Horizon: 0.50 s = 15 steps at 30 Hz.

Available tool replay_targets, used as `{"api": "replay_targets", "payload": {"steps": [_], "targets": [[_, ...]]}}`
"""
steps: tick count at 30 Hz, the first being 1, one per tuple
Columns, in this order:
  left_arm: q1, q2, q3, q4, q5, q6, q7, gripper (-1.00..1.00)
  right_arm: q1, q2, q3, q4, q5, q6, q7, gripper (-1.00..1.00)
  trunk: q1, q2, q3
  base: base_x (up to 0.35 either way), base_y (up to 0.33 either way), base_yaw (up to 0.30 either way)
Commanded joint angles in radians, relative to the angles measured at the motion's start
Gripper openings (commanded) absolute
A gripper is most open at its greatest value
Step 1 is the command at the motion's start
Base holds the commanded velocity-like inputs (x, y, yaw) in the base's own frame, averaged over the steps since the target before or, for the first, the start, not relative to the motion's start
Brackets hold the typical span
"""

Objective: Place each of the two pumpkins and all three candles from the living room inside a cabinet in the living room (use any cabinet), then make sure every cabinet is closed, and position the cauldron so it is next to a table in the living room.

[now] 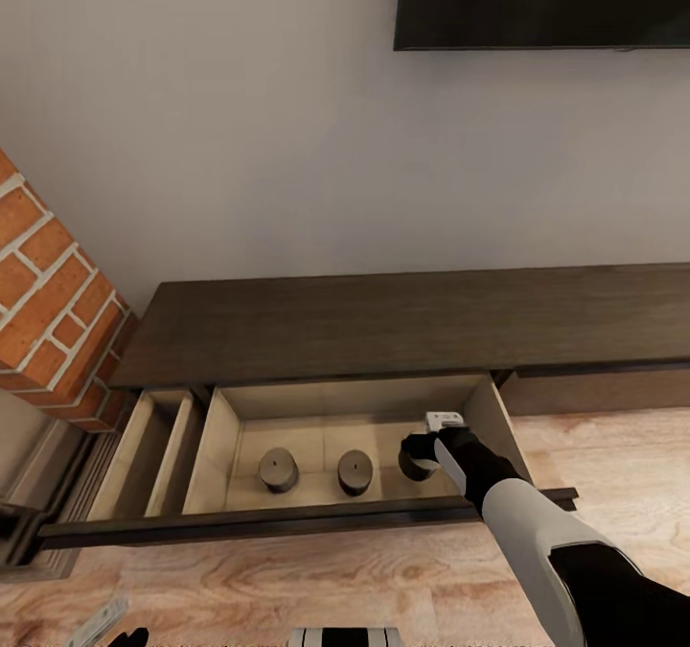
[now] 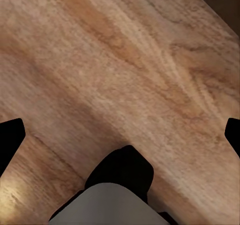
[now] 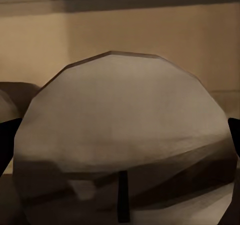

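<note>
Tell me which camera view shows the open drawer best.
The head view: the whole drawer shows there, with two free candles and a third at the right end effector. The right wrist view gives just its pale back wall behind that candle. The left wrist view looks at floor.

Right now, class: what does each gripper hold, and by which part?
The right gripper is at the third candle inside the open cabinet drawer; whether it grips the candle's sides cannot be told. The left gripper holds nothing.
</note>
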Motion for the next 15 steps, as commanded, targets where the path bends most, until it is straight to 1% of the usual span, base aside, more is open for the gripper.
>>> {"api": "replay_targets", "payload": {"steps": [1,10,11,15], "targets": [[0.0,0.0,0.0,0.0,0.0,0.0,0.0,1.0,0.0,0.0,0.0,0.0,-0.001,0.0,0.0,-1.0,0.0,0.0,-0.002,0.0,0.0,0.0],[0.0,0.0,0.0,0.001,0.0,0.0,0.0,1.0,0.0,-0.003,-0.001,0.0,-0.002,-0.013,0.0,-1.0,0.0,0.0,-0.005,0.0,0.0,0.0],[0.0,0.0,0.0,0.001,0.0,0.0,0.0,1.0,0.0,-0.003,-0.001,0.0,-0.002,-0.013,0.0,1.0,0.0,0.0,-0.005,0.0,0.0,0.0],[0.0,0.0,0.0,0.001,0.0,0.0,0.0,1.0,0.0,-0.002,-0.001,0.0,-0.001,-0.009,0.0,1.0,0.0,0.0,-0.005,0.0,0.0,0.0]]}}
